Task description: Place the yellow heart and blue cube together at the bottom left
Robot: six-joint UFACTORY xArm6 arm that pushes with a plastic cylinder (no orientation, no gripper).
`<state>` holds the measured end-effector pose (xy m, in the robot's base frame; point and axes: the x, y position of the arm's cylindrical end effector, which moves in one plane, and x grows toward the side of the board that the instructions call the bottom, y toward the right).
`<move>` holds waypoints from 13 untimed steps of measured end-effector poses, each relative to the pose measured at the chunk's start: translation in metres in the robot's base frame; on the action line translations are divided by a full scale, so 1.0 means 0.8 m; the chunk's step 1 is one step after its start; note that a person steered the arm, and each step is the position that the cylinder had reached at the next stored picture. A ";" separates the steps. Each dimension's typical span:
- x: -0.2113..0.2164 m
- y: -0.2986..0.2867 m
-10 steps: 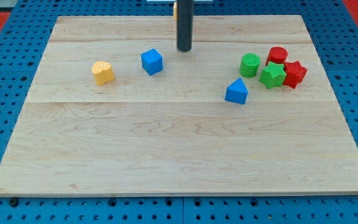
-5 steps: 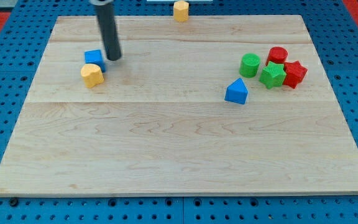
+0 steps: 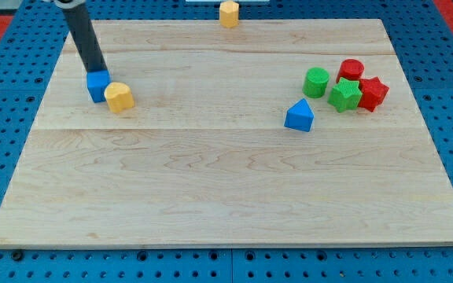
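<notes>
End effector, my tip (image 3: 97,71), against blue cube (image 3: 97,85)'s top edge, yellow heart (image 3: 119,97) touching at right.

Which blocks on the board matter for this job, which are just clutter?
Job:
yellow heart, touching the blue cube
blue cube, upper left of the view
my tip, against the cube's top edge

Clutter:
blue wedge
green cylinder
green star
red cylinder
red star
orange block, top edge

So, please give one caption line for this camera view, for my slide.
My tip touches the blue cube beside the yellow heart, upper left of the board.
</notes>
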<state>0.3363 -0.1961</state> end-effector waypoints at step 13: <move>0.035 -0.034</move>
<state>0.3645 -0.2236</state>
